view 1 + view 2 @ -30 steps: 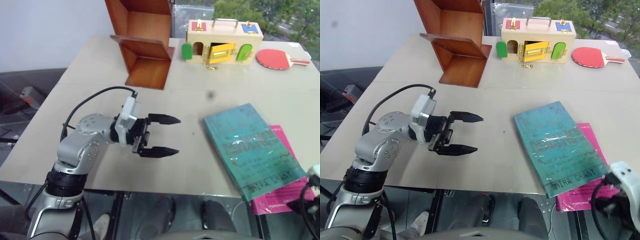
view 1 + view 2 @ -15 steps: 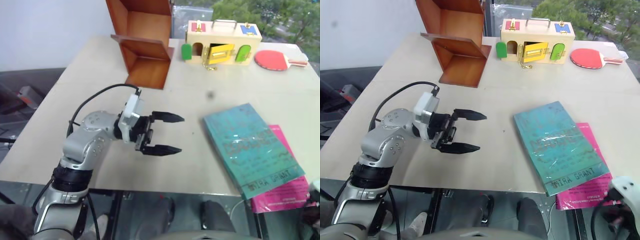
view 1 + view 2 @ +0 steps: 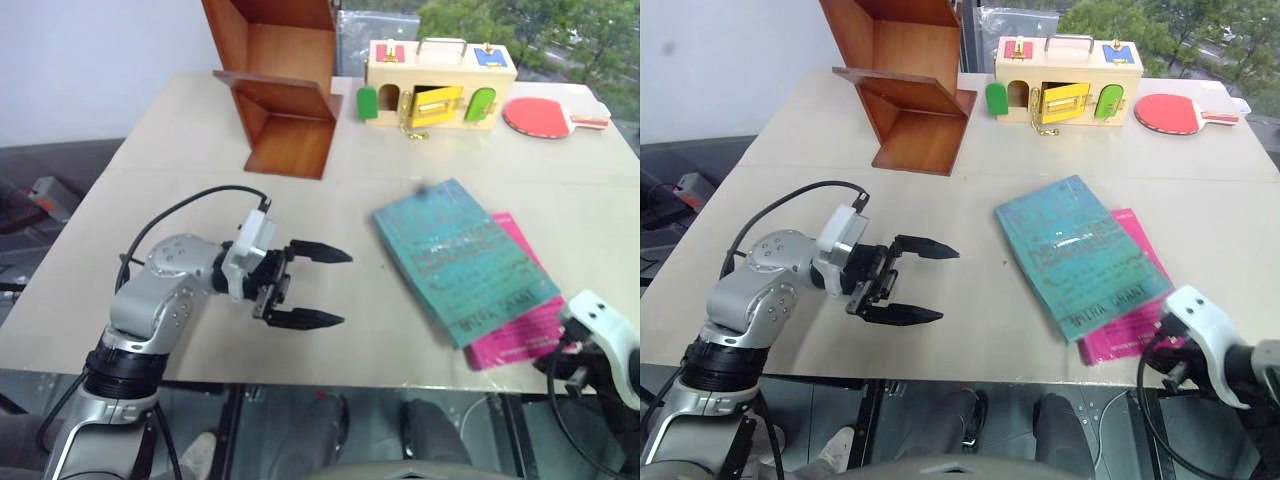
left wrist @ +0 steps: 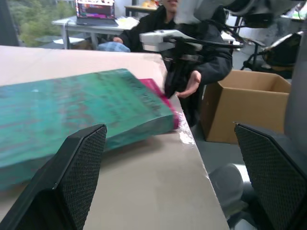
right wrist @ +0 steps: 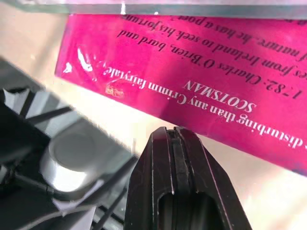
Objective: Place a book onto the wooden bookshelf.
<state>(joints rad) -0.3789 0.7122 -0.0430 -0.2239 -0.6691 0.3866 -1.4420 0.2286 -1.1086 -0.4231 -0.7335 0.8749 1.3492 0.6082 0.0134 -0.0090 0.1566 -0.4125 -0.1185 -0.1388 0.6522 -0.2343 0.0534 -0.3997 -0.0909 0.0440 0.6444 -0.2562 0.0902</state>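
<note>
The teal-blue book lies flat on the right of the table, partly covering a magenta-pink book. At the back left stands the reddish-brown wooden bookshelf, with nothing in its compartments. My left gripper hovers open over the table to the left of the book, pointing at it, with nothing between its fingers. In the left wrist view the book lies ahead. My right gripper is shut and empty, just above the pink book's near edge at the table's front right.
A pale wooden box with coloured doors and a red paddle sit at the back right. In the left wrist view, a person in dark clothes sits beyond the table's right side, beside a cardboard box.
My right arm has come forward to the pink book's near corner. Both books have slid away from the front edge and to the left. The left gripper has stayed put and open.
</note>
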